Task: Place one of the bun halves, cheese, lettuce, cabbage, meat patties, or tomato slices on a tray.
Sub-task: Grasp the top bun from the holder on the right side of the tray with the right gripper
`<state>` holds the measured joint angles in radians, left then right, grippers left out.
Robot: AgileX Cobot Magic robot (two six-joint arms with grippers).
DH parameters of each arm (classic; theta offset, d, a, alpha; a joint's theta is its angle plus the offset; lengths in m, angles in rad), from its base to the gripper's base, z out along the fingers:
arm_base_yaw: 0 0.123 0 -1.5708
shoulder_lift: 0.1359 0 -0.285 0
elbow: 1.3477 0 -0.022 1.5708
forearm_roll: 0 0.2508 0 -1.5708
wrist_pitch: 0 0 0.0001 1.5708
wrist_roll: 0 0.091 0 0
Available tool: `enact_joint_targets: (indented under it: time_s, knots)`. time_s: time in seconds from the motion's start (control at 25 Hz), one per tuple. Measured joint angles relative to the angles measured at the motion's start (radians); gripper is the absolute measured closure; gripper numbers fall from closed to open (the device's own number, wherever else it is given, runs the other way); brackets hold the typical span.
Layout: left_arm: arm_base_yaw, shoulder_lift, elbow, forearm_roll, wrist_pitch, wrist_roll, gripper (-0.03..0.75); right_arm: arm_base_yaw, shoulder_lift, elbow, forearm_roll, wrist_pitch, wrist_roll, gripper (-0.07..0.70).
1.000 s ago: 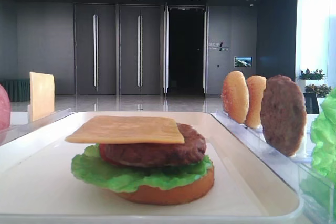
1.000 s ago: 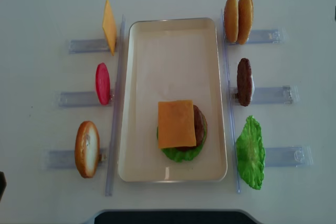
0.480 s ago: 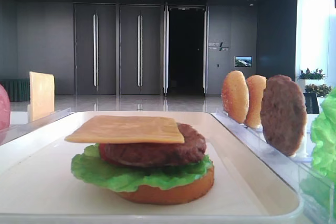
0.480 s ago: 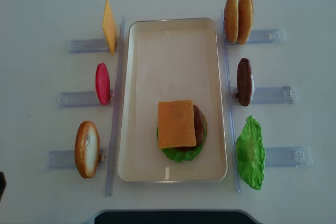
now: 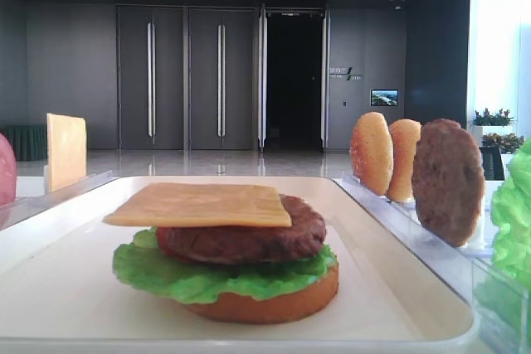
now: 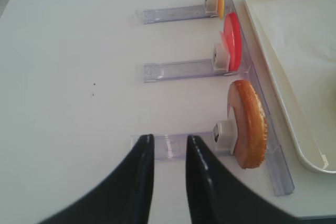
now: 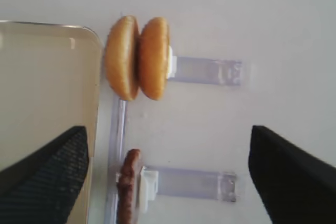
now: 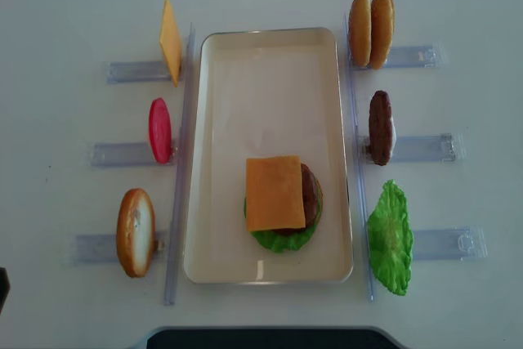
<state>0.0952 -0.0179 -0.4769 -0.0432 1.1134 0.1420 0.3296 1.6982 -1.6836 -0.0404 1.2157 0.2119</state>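
On the white desk (image 8: pixel 65 6), the long tray (image 8: pixel 270 63) is carrying a half-built burger at its near end: a flat bottom bun (image 5: pixel 265 303), lettuce (image 5: pixel 158 275), a tomato slice, a meat patty (image 5: pixel 249 242) and a square of cheese (image 8: pixel 274 193) lying on top. The rest of the tray is lying bare.

Clear racks (image 8: pixel 417 149) on both sides are holding the spare parts on edge. Along the left side are standing a cheese slice (image 8: pixel 170 41), a tomato slice (image 8: pixel 159 130) and a sesame bun top (image 8: pixel 136 231). Along the right side are standing two buns (image 8: pixel 370 30) pressed together, a second patty (image 8: pixel 380 127) and a loose lettuce leaf (image 8: pixel 390 238).

The right claw (image 7: pixel 168 174) is hanging wide open and empty above the two buns and the second patty, gripping nothing. The left claw (image 6: pixel 169 145) is sitting well above the table beside the sesame bun top, its jaws nearly together with only a narrow gap and nothing between them.

The stack looks well advanced; the bun top appears to be what is left, and no piece is being carried at this moment.
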Motion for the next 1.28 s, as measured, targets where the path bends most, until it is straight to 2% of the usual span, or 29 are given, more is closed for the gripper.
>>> enact_joint_targets:
  time_s: [0.36, 0.72, 1.04, 1.28]
  knots:
    - [0.000, 0.000, 0.000, 0.000, 0.000, 0.000, 0.557, 0.101, 0.140, -0.129, 0.020, 0.004, 0.060, 0.045]
    - [0.000, 0.000, 0.000, 0.000, 0.000, 0.000, 0.557, 0.104, 0.227, -0.140, 0.085, 0.006, 0.091, 0.045]
    - [0.000, 0.000, 0.000, 0.000, 0.000, 0.000, 0.557, 0.104, 0.247, -0.141, 0.052, 0.005, 0.098, 0.045]
    - [0.000, 0.000, 0.000, 0.000, 0.000, 0.000, 0.557, 0.099, 0.265, -0.142, 0.052, -0.017, 0.102, 0.045]
